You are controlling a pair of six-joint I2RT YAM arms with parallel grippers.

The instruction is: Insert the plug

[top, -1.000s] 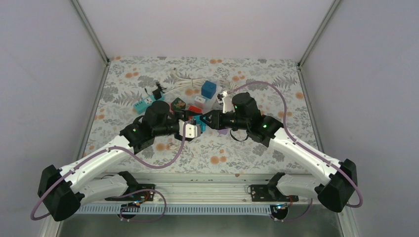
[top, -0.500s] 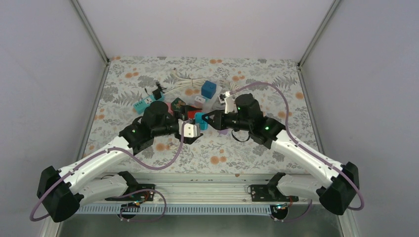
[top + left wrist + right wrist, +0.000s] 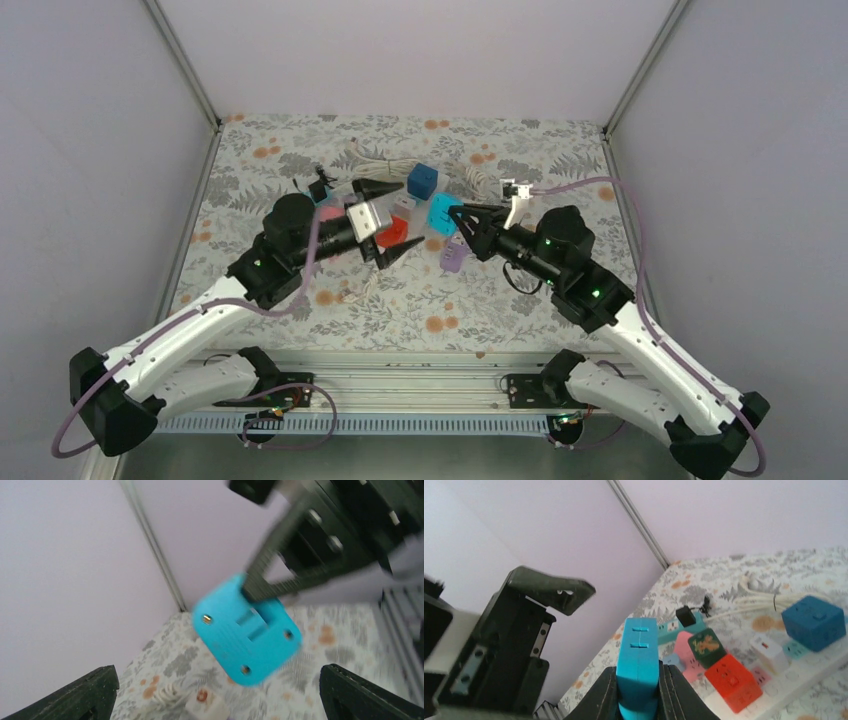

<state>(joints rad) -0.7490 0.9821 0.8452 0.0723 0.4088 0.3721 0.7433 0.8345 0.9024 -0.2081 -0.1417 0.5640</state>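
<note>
From above, the right hand (image 3: 458, 222) is clamped shut on the cyan plug (image 3: 443, 213) and carries it, by the look of it, clear of the desk (image 3: 500, 300), just right of the red cube (image 3: 393, 231). The left hand (image 3: 412, 214) is spread as wide as it goes and holds nothing. It reaches over the red cube, with its tips just short of the plug. I judge that it is open ready to close on the plug the right hand holds out.

The left wrist camera looks between its own two fingers (image 3: 75, 695), which are far apart. The plug floats ahead of them with a broad face toward the lens, pinched by the right hand from above.

The right wrist camera shows the plug gripped by its flat sides with a narrow edge pointing forward. The red cube lies below and to the right, seated on the white power strip (image 3: 784, 682). A free socket near that cube is probably the target. I cannot see the prongs.
</note>
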